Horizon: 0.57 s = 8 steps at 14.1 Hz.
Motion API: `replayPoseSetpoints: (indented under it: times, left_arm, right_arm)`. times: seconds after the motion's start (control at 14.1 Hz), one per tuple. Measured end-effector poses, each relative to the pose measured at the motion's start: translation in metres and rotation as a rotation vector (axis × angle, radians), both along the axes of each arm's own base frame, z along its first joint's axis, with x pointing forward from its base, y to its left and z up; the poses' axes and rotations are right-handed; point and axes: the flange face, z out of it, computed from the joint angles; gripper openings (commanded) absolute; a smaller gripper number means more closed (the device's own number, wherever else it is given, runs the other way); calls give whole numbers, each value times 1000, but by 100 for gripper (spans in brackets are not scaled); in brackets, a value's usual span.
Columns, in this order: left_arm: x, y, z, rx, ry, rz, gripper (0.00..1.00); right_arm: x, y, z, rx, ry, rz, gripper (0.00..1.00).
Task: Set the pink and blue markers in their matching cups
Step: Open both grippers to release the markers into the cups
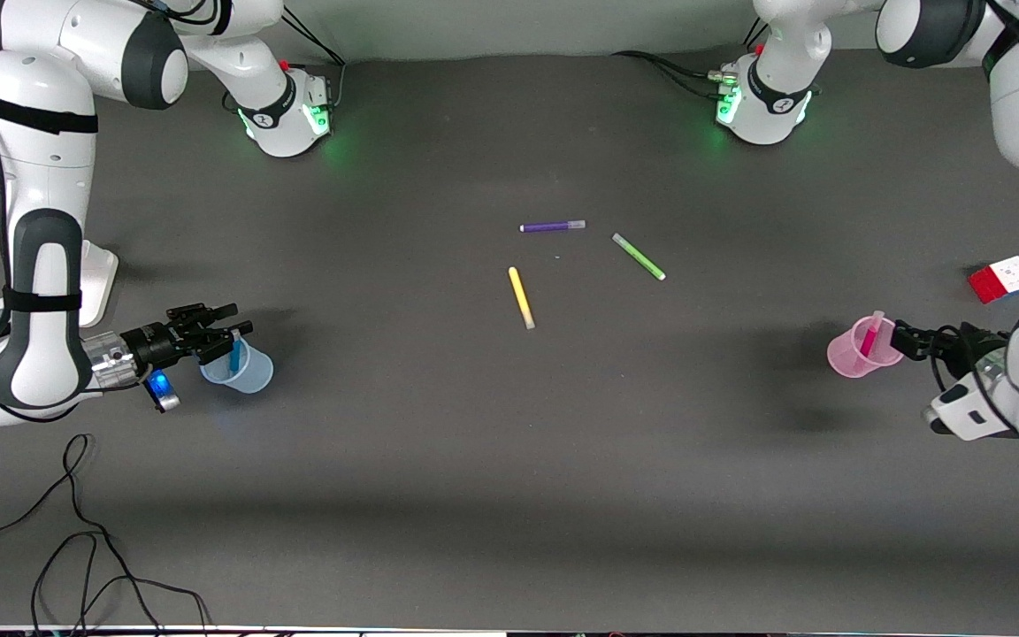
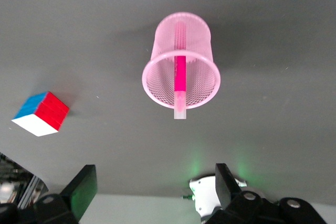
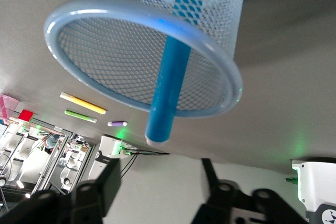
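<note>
The blue marker (image 1: 235, 354) stands tilted in the pale blue cup (image 1: 255, 376) at the right arm's end of the table. My right gripper (image 1: 231, 323) is open and empty, right beside that cup's rim. In the right wrist view the blue marker (image 3: 168, 87) leans out of the blue cup (image 3: 105, 51), with the open gripper (image 3: 157, 182) clear of it. The pink marker (image 1: 869, 336) stands in the pink cup (image 1: 844, 358) at the left arm's end. My left gripper (image 1: 900, 341) is open and empty beside it. The left wrist view shows the pink marker (image 2: 180, 85), the pink cup (image 2: 197, 35) and the gripper (image 2: 154, 184).
A purple pen (image 1: 552, 226), a lime-green pen (image 1: 639, 257) and a yellow pen (image 1: 521, 297) lie around the table's middle. A colour cube (image 1: 1002, 279) sits near the left arm's end, farther from the front camera than the pink cup. Loose black cable (image 1: 76, 548) lies near the front edge.
</note>
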Motion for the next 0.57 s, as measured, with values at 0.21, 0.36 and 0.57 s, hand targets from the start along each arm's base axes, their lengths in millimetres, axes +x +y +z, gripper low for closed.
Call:
replayPoseSetpoints:
  times: [0.21,0.36,0.57]
  left_arm:
    - [2,-10,65,-46,-167,5,100]
    - [-11,-11,114,-65,-261,14,100]
    - [-36,-22,170,-79,-370,8,100]
  right_arm:
    - [8,0,16,-4,-34,7,85]
    - [13,-4,42,-28,-70,31,99]
    - [13,-15,99,-121,-127,109,99]
